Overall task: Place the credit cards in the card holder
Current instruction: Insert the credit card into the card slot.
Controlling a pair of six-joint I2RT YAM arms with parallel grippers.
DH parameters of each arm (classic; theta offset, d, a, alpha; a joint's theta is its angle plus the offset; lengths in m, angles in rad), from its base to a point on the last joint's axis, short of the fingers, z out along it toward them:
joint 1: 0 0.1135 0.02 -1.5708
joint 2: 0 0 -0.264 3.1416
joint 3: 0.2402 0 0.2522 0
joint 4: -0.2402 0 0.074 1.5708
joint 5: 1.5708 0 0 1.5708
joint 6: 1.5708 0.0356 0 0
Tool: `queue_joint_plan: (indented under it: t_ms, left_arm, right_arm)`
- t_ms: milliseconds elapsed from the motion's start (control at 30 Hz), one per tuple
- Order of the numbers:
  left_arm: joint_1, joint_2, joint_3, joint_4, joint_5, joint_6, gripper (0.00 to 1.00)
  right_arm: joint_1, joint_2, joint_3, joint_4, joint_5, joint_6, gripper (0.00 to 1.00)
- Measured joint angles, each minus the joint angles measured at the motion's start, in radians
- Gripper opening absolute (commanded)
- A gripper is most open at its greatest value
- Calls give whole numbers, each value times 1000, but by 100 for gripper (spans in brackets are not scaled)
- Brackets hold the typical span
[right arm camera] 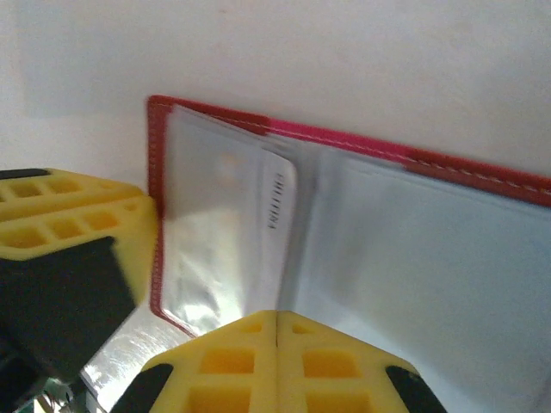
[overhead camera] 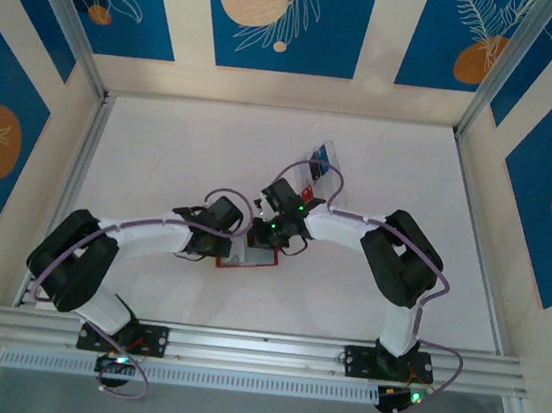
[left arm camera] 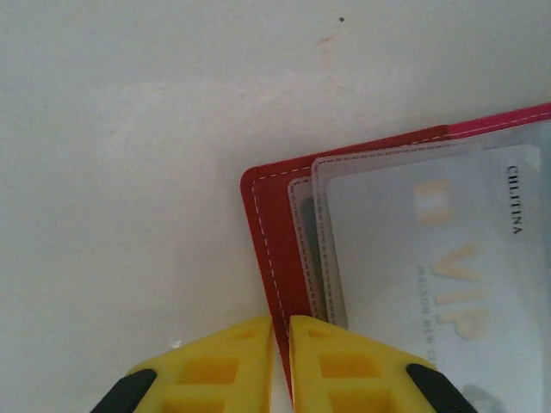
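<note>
My left gripper (left arm camera: 281,344): fingers almost together, thin slit between. Tips at edge of card holder (left arm camera: 274,232); cannot tell if pinching it. Card holder lies open on white surface (left arm camera: 129,172), spreading toward 2 o'clock, with pale card (left arm camera: 430,284) in clear sleeve. My right gripper (right arm camera: 276,344): closed, fingers flush, over sleeves. In top view, clear tray (overhead camera: 326,172) with credit cards (overhead camera: 319,155) at 1 o'clock.

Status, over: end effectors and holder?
Left end effector almost shut at holder's edge. Right end effector shut over its sleeves. Holder open, one card sleeved. Nothing blocking.
</note>
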Motion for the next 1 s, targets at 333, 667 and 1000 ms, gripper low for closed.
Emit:
queue_joint_plan:
  t_ms: [333,667,1000]
  left_arm:
    - [0,5,-18,31,0,0,12]
    - [0,3,-27,46,0,0,12]
    - [0,-3,-34,54,0,0,12]
  right_arm:
    - [33,69,82,-93,90,-18,0]
    - [46,69,90,-124,127,-22,0]
    - [66,95,113,-121,112,-21,0]
